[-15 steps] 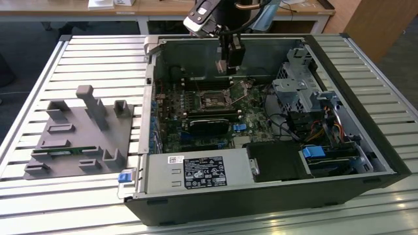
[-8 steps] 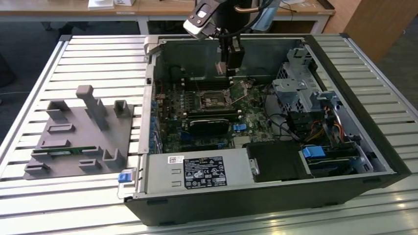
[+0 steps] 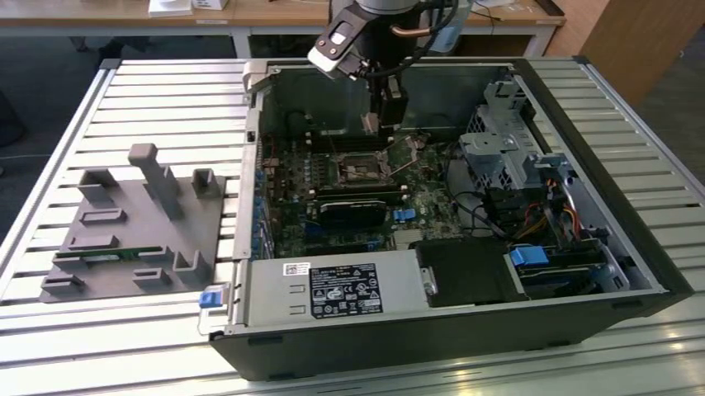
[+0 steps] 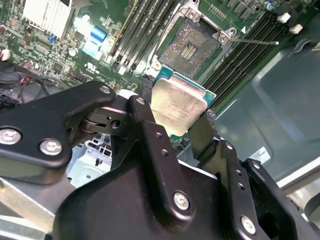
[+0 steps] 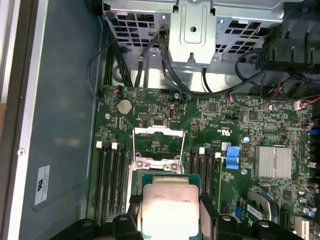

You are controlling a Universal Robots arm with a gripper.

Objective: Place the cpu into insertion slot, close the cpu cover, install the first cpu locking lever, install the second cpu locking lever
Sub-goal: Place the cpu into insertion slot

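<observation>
Jaws pinched the cpu [image 4: 177, 107] by two opposite edges, clear of the board and near the open insertion slot [image 4: 192, 45], not yet in it. Judged: square chip edges with the socket rim, lower flat without tilt, don't press.

The matte black gripper [image 4: 177, 107] is fastened with silver screws [image 4: 181, 200], and its wrist housing [image 3: 336, 41] is silver-grey.

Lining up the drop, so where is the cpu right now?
In the second wrist view the cpu is clamped in the gripper, hanging over the motherboard beside the open insertion slot, not yet in it.
</observation>
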